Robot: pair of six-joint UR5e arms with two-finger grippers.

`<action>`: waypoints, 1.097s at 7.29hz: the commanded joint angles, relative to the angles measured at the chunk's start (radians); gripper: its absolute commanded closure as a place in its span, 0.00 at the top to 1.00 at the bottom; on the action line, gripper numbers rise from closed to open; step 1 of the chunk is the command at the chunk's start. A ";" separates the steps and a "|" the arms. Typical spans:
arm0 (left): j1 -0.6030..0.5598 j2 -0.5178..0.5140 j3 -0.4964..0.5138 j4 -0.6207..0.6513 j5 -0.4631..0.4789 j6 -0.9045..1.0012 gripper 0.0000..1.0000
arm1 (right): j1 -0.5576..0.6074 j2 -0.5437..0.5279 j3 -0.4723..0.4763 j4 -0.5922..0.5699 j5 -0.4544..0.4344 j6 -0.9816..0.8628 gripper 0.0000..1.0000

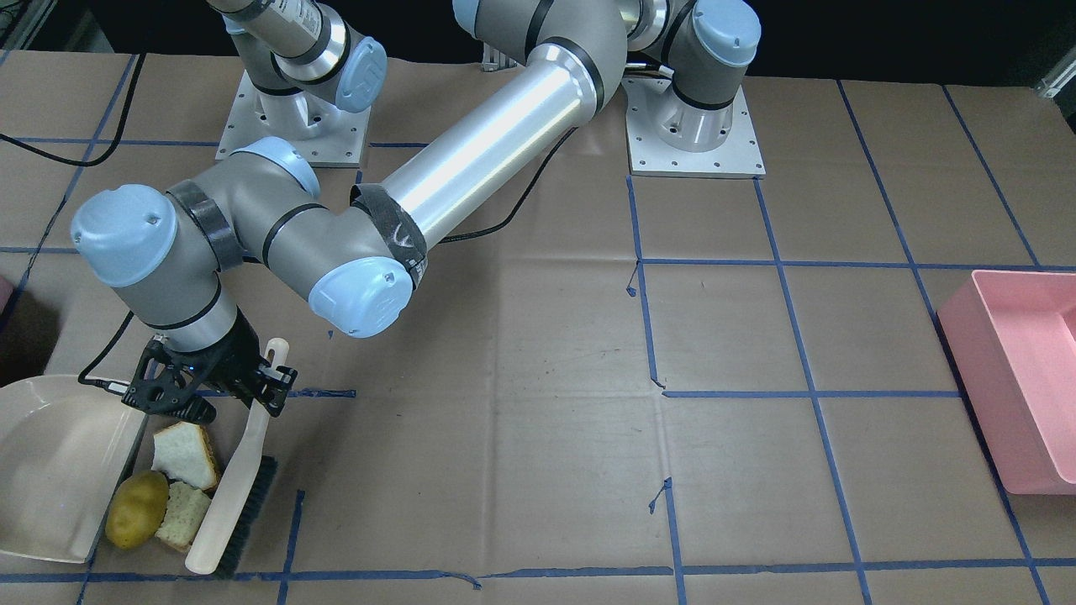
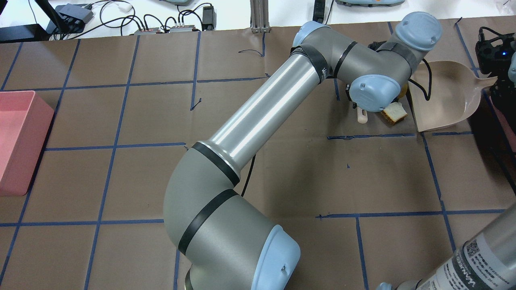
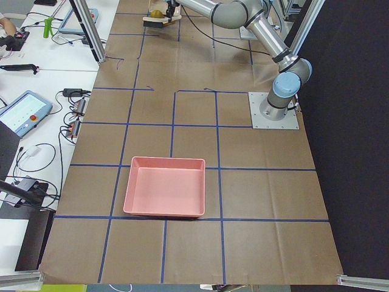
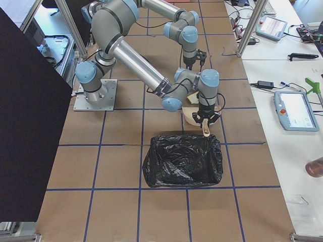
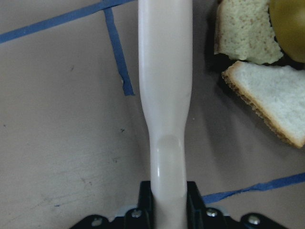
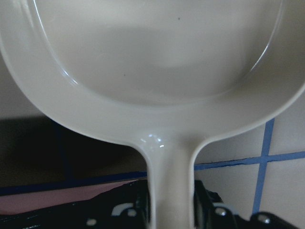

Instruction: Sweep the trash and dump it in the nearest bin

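Where the table (image 1: 538,336) ends on the robot's right, the bin (image 6: 57,197) stands nearest, draped in a black bag (image 4: 181,161). Only a thin pink strip of it shows under the right wrist camera. Just beyond it, the right gripper (image 6: 171,205) has both fingers pressed against the handle of the dustpan (image 1: 59,454), which rests on the table with its open edge facing the trash.

Next comes the trash, all on the paper outside the dustpan. The fruit (image 1: 137,509) sits at the dustpan's lip, touching the speckled slice (image 1: 183,514). The white slice (image 1: 185,455) lies just beside that one, toward the robot.

Beyond them is the brush (image 1: 225,504), its cream back just short of the speckled slice and its dark bristles on the side away from the trash. The left gripper (image 5: 169,205) pinches the brush's handle near its end, with the left arm (image 1: 487,160) reaching across the table. Far off, at the opposite end, sits the pink tub (image 1: 1030,370).
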 commanded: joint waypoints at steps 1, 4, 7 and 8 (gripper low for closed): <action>-0.014 -0.023 0.035 -0.028 0.015 -0.008 0.00 | 0.004 0.022 -0.031 0.018 0.006 -0.024 0.00; -0.034 -0.022 0.032 -0.074 0.020 -0.133 0.00 | 0.017 0.025 -0.031 0.029 0.008 -0.047 0.00; -0.046 -0.033 0.040 -0.074 0.017 -0.182 0.00 | 0.016 0.038 -0.033 0.037 0.002 -0.047 0.00; -0.051 -0.034 0.043 -0.074 0.012 -0.210 0.00 | 0.016 0.041 -0.034 0.043 -0.001 -0.047 0.00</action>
